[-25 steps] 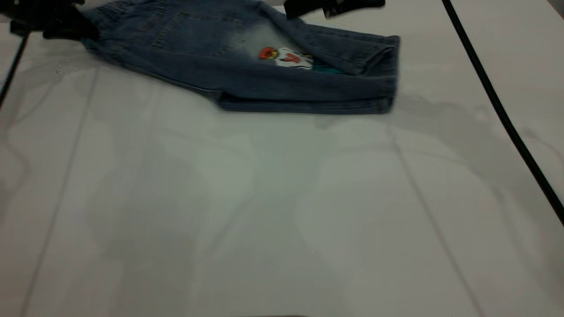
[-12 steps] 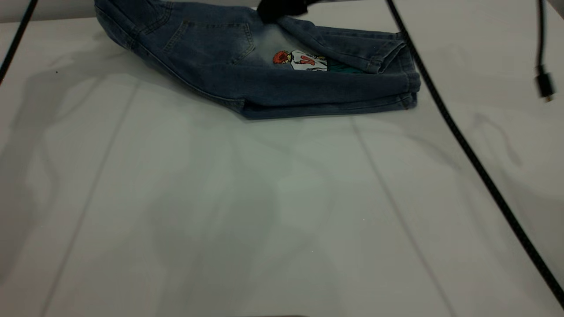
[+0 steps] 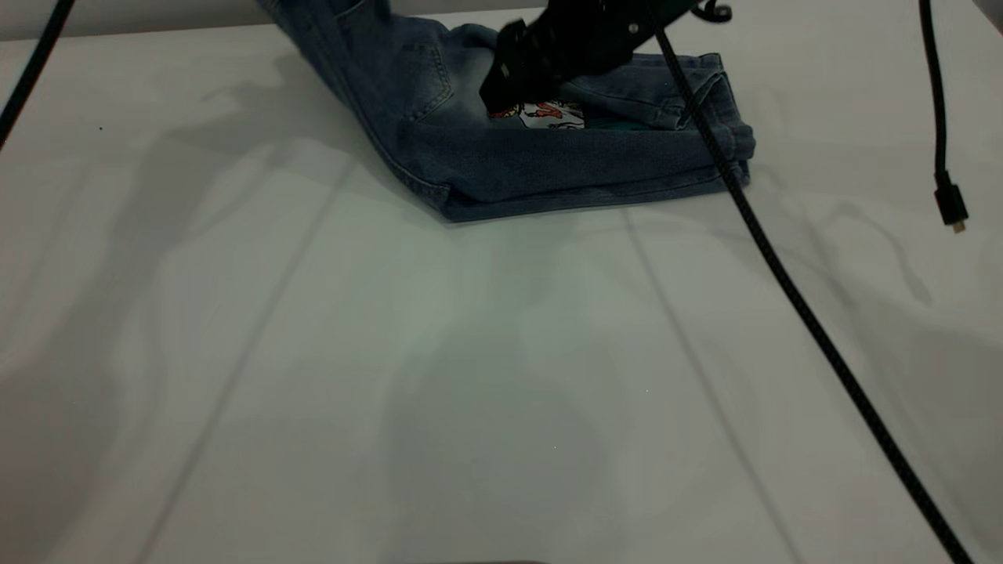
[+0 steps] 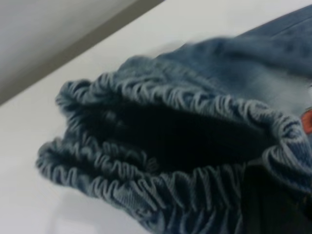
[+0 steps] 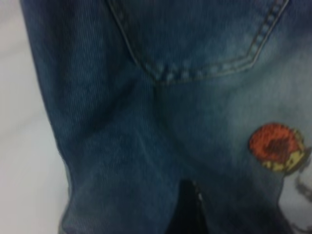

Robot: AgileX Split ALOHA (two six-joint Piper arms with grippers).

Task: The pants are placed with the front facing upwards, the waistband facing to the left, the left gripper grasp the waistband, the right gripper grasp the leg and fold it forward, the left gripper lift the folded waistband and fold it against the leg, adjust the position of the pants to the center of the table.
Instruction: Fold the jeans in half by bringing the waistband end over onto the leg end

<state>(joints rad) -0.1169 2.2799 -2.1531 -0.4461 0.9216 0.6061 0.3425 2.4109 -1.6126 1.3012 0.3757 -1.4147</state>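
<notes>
One pair of pants [image 3: 470, 160] lay at the far side of the surface [image 3: 470, 392], folded lengthwise so its two legs were stacked — the upper leg [image 3: 627, 153] covering the other, both hems at the right end. The back faced up: one stitched pocket [image 3: 427, 74] and one small cartoon print [image 3: 552, 115] showed. The left end of the pants rose off the surface and ran out of the exterior view's top edge.

In the left wrist view the waistband [image 4: 170, 92] hung clear of the surface, its ruffled ring gaping. The left gripper [image 4: 273, 204] showed only as a dark shape pinching the band at one side; it was out of the exterior view.

The right gripper [image 3: 505, 82] was low over the middle of the pants, just beside the print and partly hiding it; whether it was spread or pressed together could not be told.

Three black cables were in view. One braided cable [image 3: 791, 290] crossed the hem end of the pants and ran diagonally over the surface toward the near right corner. A second [image 3: 936, 117] dangled at the right with a plug at its tip. A third [image 3: 31, 70] cut across the far left corner.
</notes>
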